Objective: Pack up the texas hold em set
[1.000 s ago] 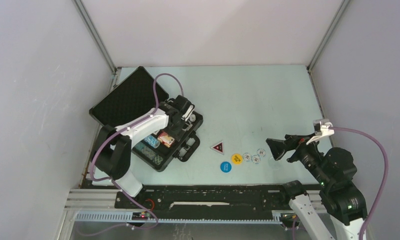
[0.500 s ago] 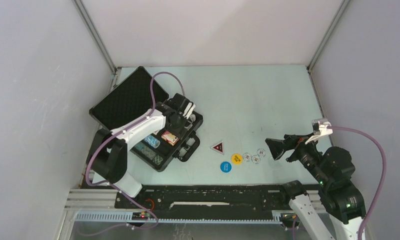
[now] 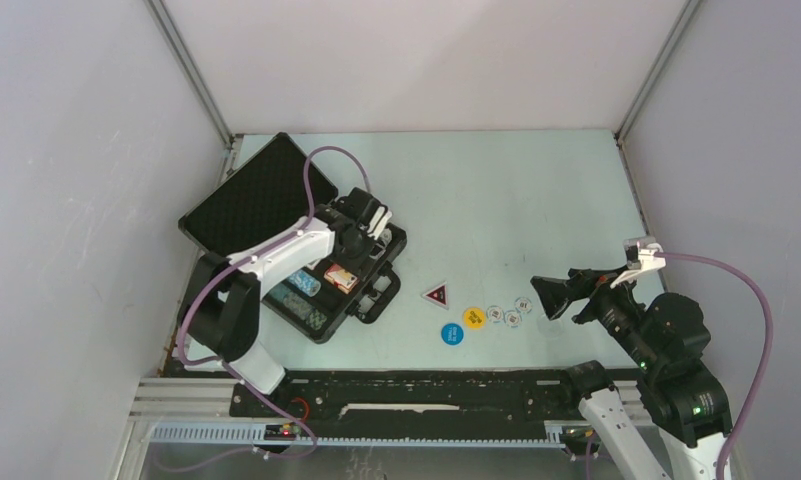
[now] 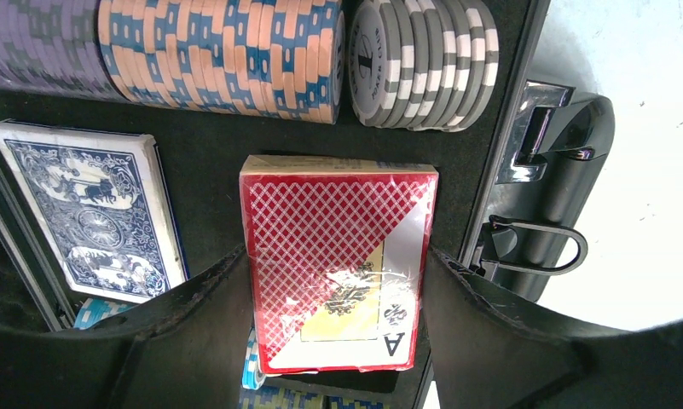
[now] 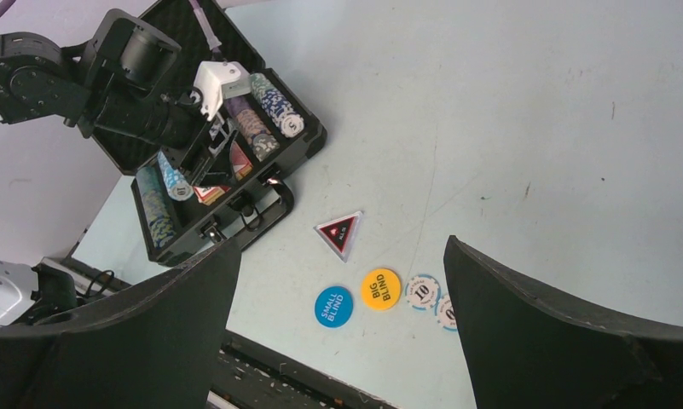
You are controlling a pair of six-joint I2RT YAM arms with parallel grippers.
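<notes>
Red deck in L gripper

I am looking at a pale green tabletop closed in by plain white walls at the back and on both sides. A bare metal post stands in each back corner, one on the left and one on the right. A black mounting rail runs along the near edge, with a slotted grey cable duct just in front of it. On the right wrist feed I can make out small dark scuffs on the tabletop.
</notes>
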